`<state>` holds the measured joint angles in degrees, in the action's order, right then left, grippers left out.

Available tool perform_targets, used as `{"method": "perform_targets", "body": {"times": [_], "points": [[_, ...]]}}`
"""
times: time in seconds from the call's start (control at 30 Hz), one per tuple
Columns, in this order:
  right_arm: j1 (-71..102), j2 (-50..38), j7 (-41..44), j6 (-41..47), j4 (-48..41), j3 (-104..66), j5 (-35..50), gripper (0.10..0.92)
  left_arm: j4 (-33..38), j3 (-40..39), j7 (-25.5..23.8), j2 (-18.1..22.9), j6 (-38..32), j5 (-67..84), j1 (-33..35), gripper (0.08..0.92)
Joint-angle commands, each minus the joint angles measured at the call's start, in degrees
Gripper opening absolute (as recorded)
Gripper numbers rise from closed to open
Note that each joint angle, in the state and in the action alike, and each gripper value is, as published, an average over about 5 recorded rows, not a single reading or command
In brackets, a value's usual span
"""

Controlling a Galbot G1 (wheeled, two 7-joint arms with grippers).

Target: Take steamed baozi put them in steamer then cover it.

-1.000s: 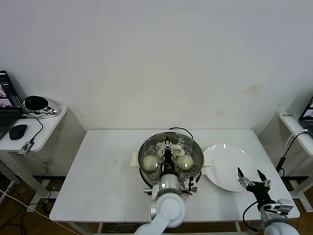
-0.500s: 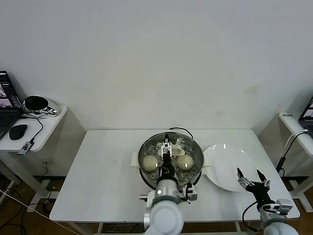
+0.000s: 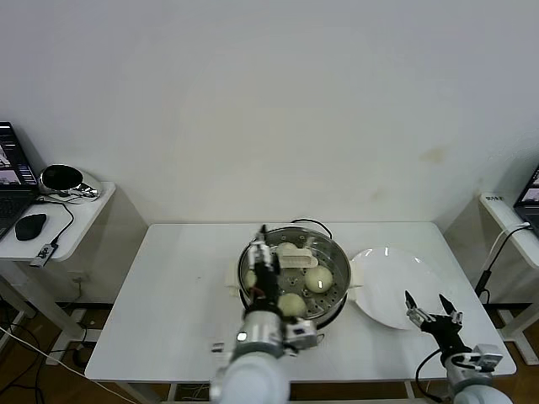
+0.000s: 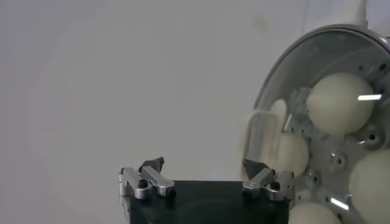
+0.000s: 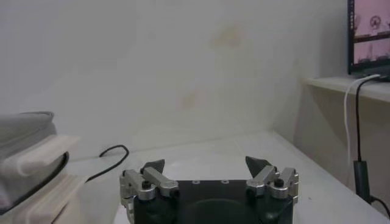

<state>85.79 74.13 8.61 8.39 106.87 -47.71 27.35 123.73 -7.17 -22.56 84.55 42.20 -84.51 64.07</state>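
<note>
1. Left arm reached in from the near side; left end effector [image 3: 263,268] was over the steamer's [image 3: 336,296] left rim, wide open, holding nothing.
2. Cover [image 3: 294,256] sat on the steamer; baozi [image 3: 317,279] inside.
3. Right end effector [image 3: 427,309] was parked open, empty, near the table's [image 3: 177,295] near-right corner, just beside the white plate [image 3: 387,282].

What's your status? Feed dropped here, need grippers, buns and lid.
Left gripper open, empty, beside the steamer. Right gripper open, idle by the plate. Baozi inside, cover on. Nothing obstructing.
</note>
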Motion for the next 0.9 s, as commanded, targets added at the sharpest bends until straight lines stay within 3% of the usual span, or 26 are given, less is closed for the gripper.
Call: {"method": "perform_targets", "body": {"times": [0.03, 0.17, 0.33, 0.67, 0.9], "points": [[2.0, 0.0, 0.1, -1.0, 4.3, 2.4, -0.6, 0.823, 13.3, 30.3, 14.5, -2.9, -18.0, 49.8, 10.9, 0.823], [2.3, 0.6, 0.5, -5.0, 4.0, 3.3, -5.3, 0.823, 11.0, 40.1, 18.3, -1.2, -28.3, 64.9, 18.2, 0.823], [5.1, 1.6, 0.3, -5.2, 6.2, 4.5, -7.2, 0.823, 6.8, 45.4, 20.8, -0.2, -33.5, 79.3, 25.9, 0.823], [8.7, 2.0, -1.7, -5.1, 5.3, 6.6, -7.4, 0.823, -4.1, 43.6, 21.2, 1.3, -45.0, 81.9, 34.4, 0.823], [9.4, 2.0, -1.9, -6.5, 4.0, 8.7, -8.0, 0.823, -5.9, 43.5, 22.7, 1.8, -45.6, 81.7, 38.8, 0.823]]}}
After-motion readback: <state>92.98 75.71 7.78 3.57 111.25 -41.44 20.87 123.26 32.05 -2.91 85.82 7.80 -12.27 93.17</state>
